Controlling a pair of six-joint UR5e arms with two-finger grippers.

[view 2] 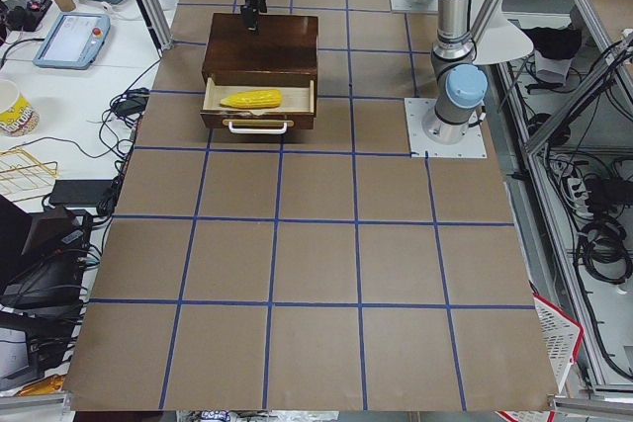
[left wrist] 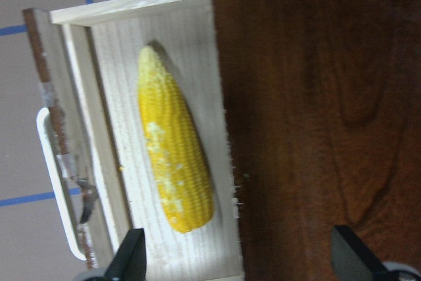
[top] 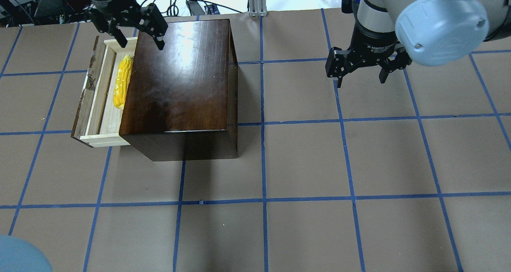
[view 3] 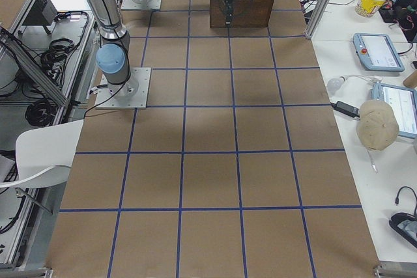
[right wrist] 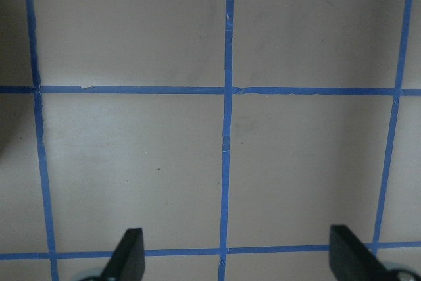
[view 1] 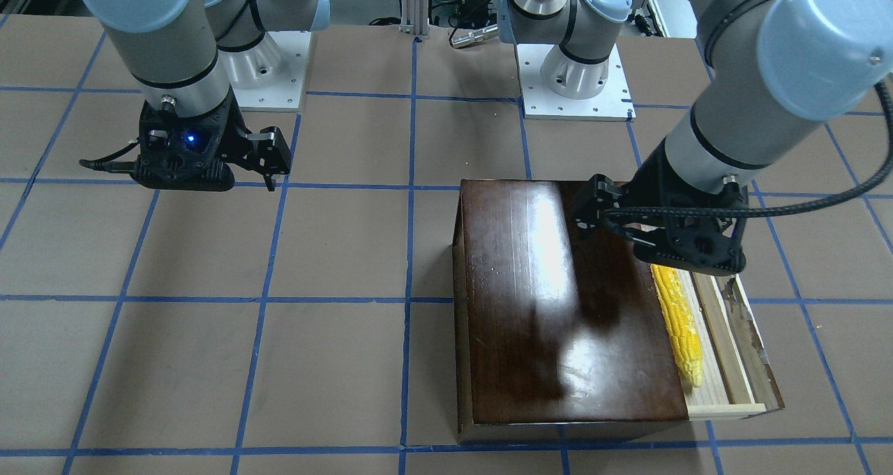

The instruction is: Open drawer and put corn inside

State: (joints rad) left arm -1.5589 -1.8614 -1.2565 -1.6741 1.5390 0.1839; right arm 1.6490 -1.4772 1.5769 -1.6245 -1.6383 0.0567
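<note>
The glossy dark-brown box [top: 179, 84] stands on the table with its drawer [top: 98, 104] pulled out. The yellow corn [top: 122, 81] lies flat in the pale-wood drawer, also in the front view [view 1: 678, 321] and the left wrist view [left wrist: 174, 162]. The cream handle [left wrist: 56, 189] shows on the drawer's front panel. My left gripper [top: 137, 42] is open and empty, hovering above the far end of the drawer and the box's edge. My right gripper [top: 361, 78] is open and empty, above bare table far from the box.
The table is brown with blue tape grid lines [top: 261, 124]. The arm bases [view 1: 575, 77] stand at the robot's side. Cables and an aluminium post [top: 257, 0] lie beyond the far edge. An operator desk with tablets [view 2: 74, 37] stands along one side of the table.
</note>
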